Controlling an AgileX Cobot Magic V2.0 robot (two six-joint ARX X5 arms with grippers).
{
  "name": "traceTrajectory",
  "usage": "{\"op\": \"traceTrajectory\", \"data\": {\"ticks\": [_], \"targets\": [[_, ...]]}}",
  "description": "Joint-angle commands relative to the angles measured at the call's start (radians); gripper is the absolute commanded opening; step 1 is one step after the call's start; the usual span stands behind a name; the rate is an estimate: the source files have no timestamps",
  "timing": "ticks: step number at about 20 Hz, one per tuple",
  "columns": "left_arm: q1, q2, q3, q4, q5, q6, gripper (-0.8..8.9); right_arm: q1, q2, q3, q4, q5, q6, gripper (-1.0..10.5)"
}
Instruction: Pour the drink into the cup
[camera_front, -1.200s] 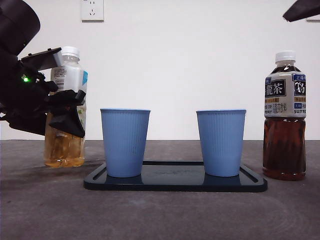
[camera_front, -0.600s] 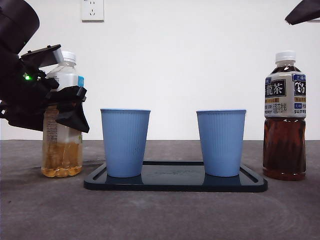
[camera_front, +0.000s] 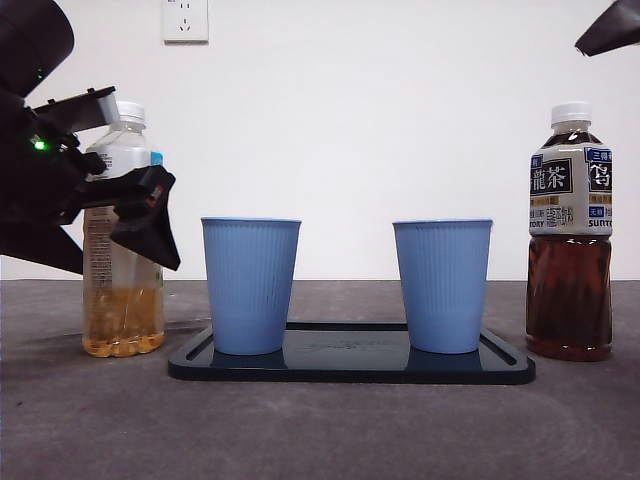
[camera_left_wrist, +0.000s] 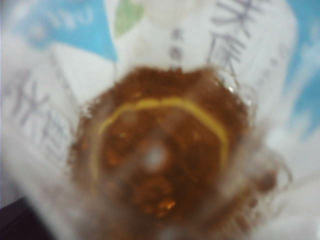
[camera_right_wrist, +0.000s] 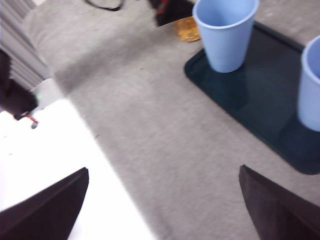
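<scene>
A clear bottle of pale tea (camera_front: 122, 300) with a white cap stands upright on the table at the left. My left gripper (camera_front: 125, 190) is open around the bottle's upper body. In the left wrist view the bottle (camera_left_wrist: 160, 150) fills the picture, blurred, and hides the jaws. Two blue cups stand on a dark tray (camera_front: 350, 365): one on the left (camera_front: 250, 285), beside the bottle, and one on the right (camera_front: 442, 285). My right gripper (camera_right_wrist: 165, 210) is open and empty, high above the table. It shows as a black tip (camera_front: 610, 30) at the top right.
A bottle of dark tea (camera_front: 570, 240) with a white cap stands right of the tray. The right wrist view shows the tray (camera_right_wrist: 250, 100), both cups (camera_right_wrist: 225, 32) (camera_right_wrist: 310, 85), and grey table in front of them. A white wall lies behind.
The pale tea bottle was tilted and slightly raised. My left gripper moved it left and down, and it now stands upright on the table. The right arm has hardly moved.
</scene>
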Motion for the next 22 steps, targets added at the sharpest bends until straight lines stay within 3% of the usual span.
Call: {"op": "traceTrajectory", "data": {"ticks": [1,10,14,20,22], "targets": [[-0.002,-0.040,0.008,-0.043,-0.001,-0.006,6.27,0.009,0.006,0.013,0.034,0.014,0.008,4.8],[-0.006,-0.368,0.008,-0.386,0.000,-0.036,6.20,0.009,0.014,0.013,0.058,0.219,0.044,4.8],[-0.022,-0.517,0.008,-0.555,0.008,-0.078,6.11,0.009,0.067,0.013,0.063,0.222,0.044,4.8],[-0.038,-0.676,0.008,-0.721,0.047,-0.083,3.93,0.009,0.191,0.013,0.064,0.222,0.045,4.7],[-0.038,-0.711,0.008,-0.748,0.080,-0.084,1.82,0.009,0.226,0.013,0.064,0.222,0.044,3.2]]}}
